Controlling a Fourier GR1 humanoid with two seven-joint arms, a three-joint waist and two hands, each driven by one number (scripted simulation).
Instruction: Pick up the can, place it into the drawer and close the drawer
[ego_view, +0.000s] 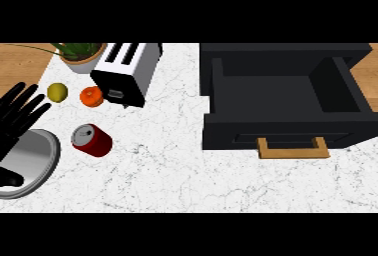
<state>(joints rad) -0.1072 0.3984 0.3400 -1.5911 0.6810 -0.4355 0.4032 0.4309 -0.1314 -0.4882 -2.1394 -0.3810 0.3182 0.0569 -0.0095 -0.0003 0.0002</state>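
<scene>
Head view, and we're looking down on a white marble counter (184, 175) with the toaster (127, 71) standing at the back, so let's take everything from there. Just in front of the toaster and a touch to its left sits the red can (91, 141), silver top showing, out in the open and touching nothing; whether it stands dead upright or leans, I can't tell from here. Right beside the toaster's left flank there's an orange (91, 96), and a little further left a lemon (57, 92). Behind the toaster to the left, a potted plant (80, 55). Well off to the toaster's right, the black drawer (236, 132) is pulled out, its inside bare and dark, its wooden handle (293, 148) facing the near edge. Now the left hand (18, 122): it's far to the left of the toaster, fingers straight and spread, holding nothing, hovering over a silver plate (52, 150) that lies just left of the can. The hand is clear of the can. The right hand doesn't show at all.
</scene>
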